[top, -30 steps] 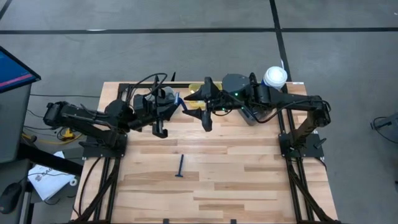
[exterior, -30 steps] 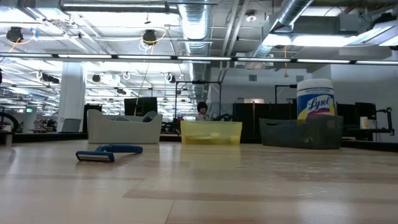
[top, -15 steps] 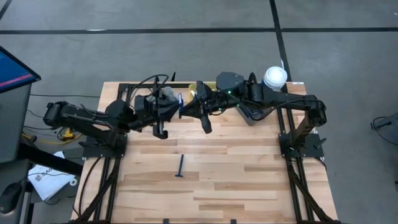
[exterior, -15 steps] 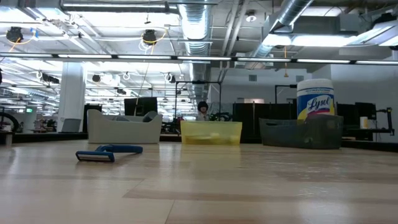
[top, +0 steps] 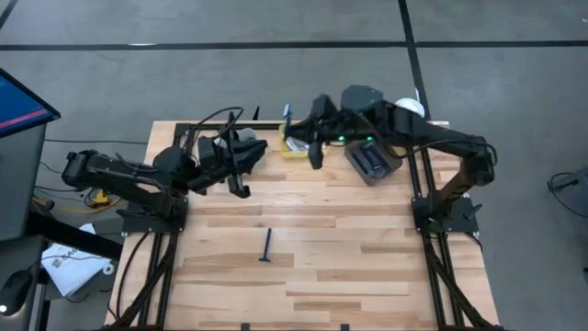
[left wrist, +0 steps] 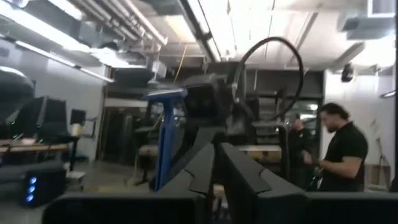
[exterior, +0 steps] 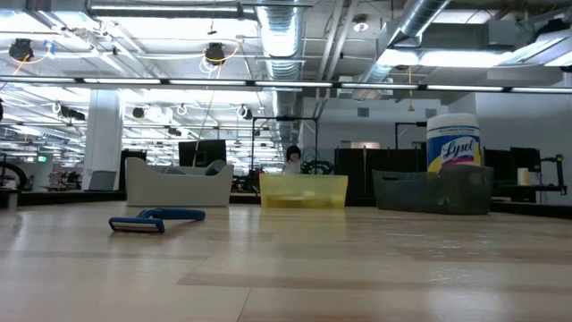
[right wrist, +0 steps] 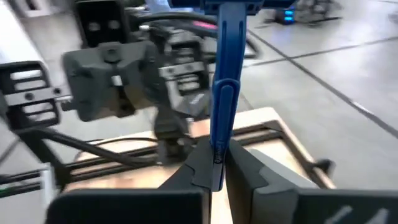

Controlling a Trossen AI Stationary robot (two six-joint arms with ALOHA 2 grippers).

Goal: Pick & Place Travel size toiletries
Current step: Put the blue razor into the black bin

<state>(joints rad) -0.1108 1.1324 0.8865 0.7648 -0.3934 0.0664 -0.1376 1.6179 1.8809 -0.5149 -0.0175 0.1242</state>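
Note:
My right gripper (top: 294, 138) is shut on a thin blue razor (top: 287, 117) above the yellow bin (top: 296, 150) at the table's far edge. In the right wrist view the razor (right wrist: 222, 74) runs from my gripper (right wrist: 214, 171) to its head at the picture's top. My left gripper (top: 260, 149) is shut and holds nothing, just left of the bin; its fingers (left wrist: 239, 177) face the razor (left wrist: 164, 140). A second blue razor (top: 266, 245) lies flat on the table's middle. My right gripper pinches the razor's handle near its tail end (right wrist: 219, 146) between its two fingers. The gripper comes roughly level from the table's right. The razor sticks out past the fingertips, its head (right wrist: 230, 5) farthest from them, lifted clear of table and bin.
A grey bin (top: 372, 161) with dark pods stands right of the yellow bin, and a white canister (top: 408, 110) behind it. The low view shows a pale bin (exterior: 179, 186), the yellow bin (exterior: 304, 190) and the grey bin (exterior: 433, 190) in a row. A person (left wrist: 342, 149) stands beyond the table.
My right gripper went toward the left gripper, shut on the blue razor at that gripper's fingertips, then drew back toward the table's right and far edge with it. The razor is now clear of the left gripper and above the yellow bin.

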